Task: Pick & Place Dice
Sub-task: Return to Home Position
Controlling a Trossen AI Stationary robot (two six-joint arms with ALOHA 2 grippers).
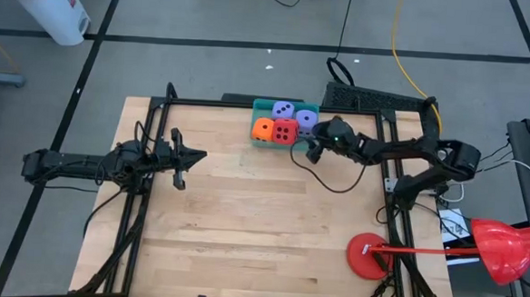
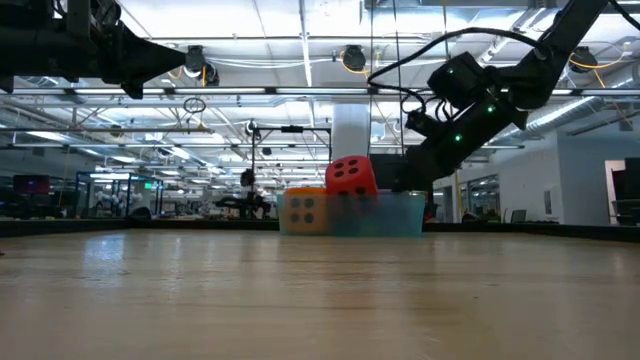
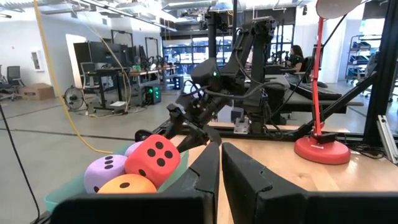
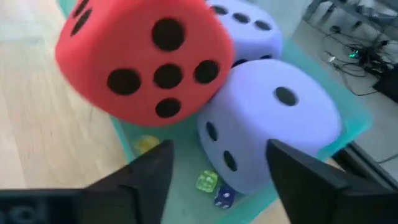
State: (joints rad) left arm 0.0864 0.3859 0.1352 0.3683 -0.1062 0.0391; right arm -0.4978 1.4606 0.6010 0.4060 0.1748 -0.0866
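Note:
Four dice sit in a teal tray (image 1: 258,104) at the table's far edge: orange (image 1: 262,128), red (image 1: 285,130), and two lavender ones (image 1: 284,109) (image 1: 305,121). The red die (image 4: 140,59) lies tilted, leaning on the lavender die (image 4: 273,130) beside it and rising above the tray (image 2: 400,215) in the low view. My right gripper (image 4: 221,171) is open just off the tray's right near corner (image 1: 312,153), with its fingers standing to either side of the nearer lavender die. My left gripper (image 1: 201,156) hovers shut over the table's left half, pointing toward the tray (image 3: 221,158).
Some tiny coloured dice (image 4: 206,182) lie on the tray floor. A red lamp stands on its round base (image 1: 366,257) at the table's right near corner. A black cable (image 1: 336,184) loops over the table below the right arm. Bare wood spreads across the middle (image 1: 261,230).

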